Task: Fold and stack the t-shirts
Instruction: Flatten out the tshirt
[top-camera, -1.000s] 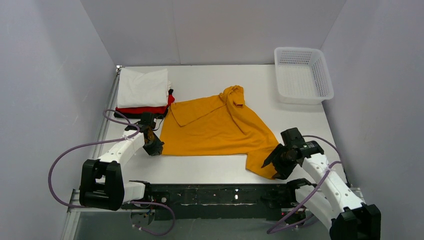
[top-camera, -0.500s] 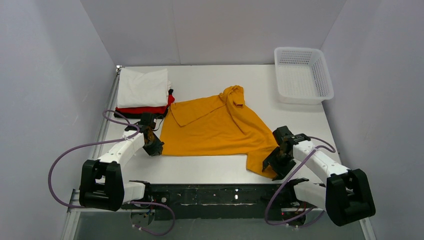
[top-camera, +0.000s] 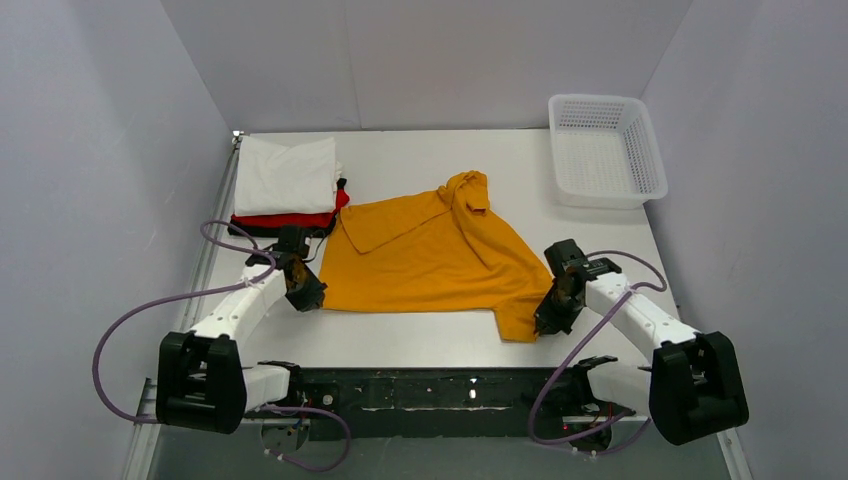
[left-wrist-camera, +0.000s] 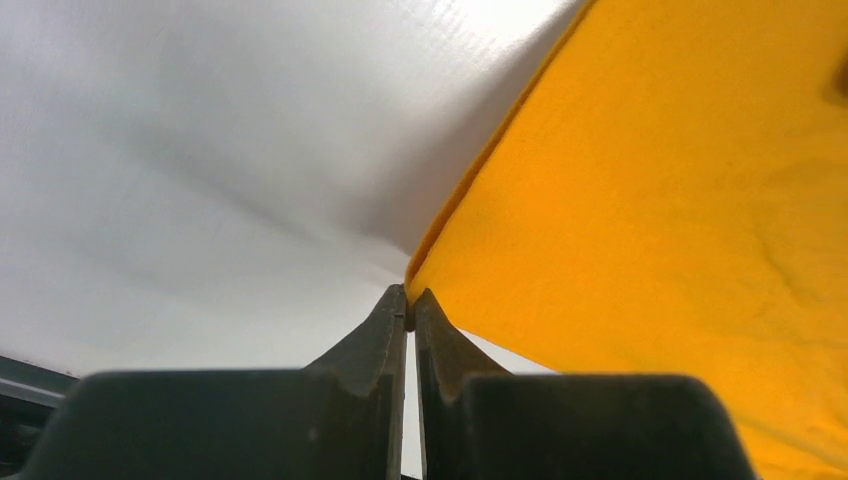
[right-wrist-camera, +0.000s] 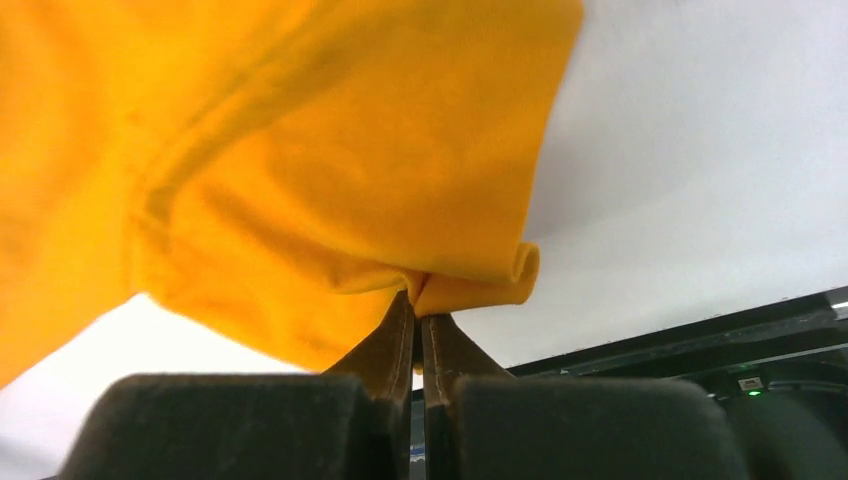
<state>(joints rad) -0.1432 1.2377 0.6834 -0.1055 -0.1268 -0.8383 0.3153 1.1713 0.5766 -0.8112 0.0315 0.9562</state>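
A mustard-orange t-shirt (top-camera: 430, 258) lies spread in the middle of the table, its neck end bunched toward the back. My left gripper (top-camera: 312, 297) is shut on the shirt's near left corner (left-wrist-camera: 420, 280), the jaws pinching the hem. At the near right corner, my right gripper (top-camera: 545, 322) is shut on a fold of the same orange cloth (right-wrist-camera: 470, 285). A stack of folded t-shirts sits at the back left: a white one (top-camera: 288, 175) on top, a red one (top-camera: 285, 219) under it, and a black edge below.
A white plastic lattice basket (top-camera: 604, 150) stands at the back right corner. The table's black front rail (top-camera: 430, 390) runs between the arm bases. Purple cables loop beside both arms. Grey walls close in on three sides.
My right gripper moved in onto the shirt's near right corner and shut on it, drawing that corner slightly back. The left gripper kept its grip and place.
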